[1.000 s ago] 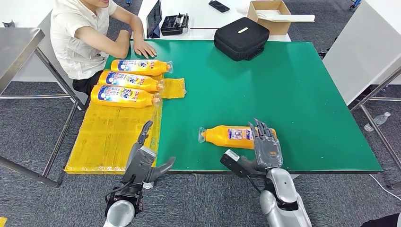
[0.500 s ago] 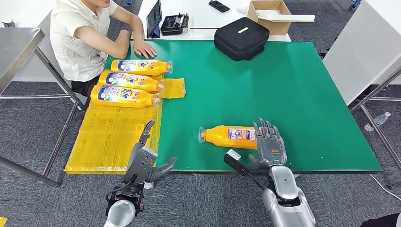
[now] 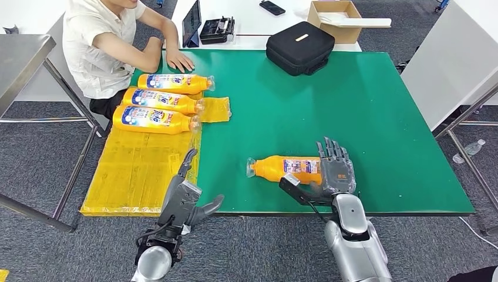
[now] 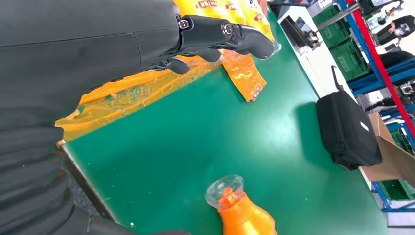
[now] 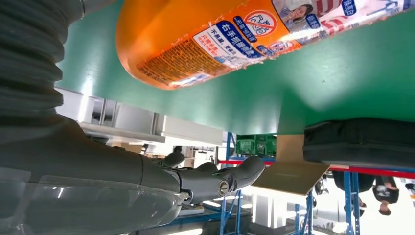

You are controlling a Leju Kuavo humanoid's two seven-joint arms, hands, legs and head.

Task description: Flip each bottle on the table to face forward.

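Three bottles [image 3: 157, 100] lie side by side on a plastic sheet [image 3: 138, 167] at the table's [image 3: 364, 111] left, before a seated person [image 3: 108, 44]. A lone bottle [image 3: 282, 169] lies near the front edge, the right hand [image 3: 333, 173] at its base. A case [image 3: 299, 47] sits at the far edge.

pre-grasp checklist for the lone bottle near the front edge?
1. Orange plastic bottle lies flat on the green table, apart from the rest: ok.
2. Right hand at the bottle's base end, fingers spread: ok.
3. Right hand actually gripping it: no.
4. Left hand holds nothing, fingers apart, off the bottle's clear cap: ok.
5. Three orange bottles on the yellow sheet away from the work area: ok.
6. Person's hand rests on the far table edge, away from both hands: ok.
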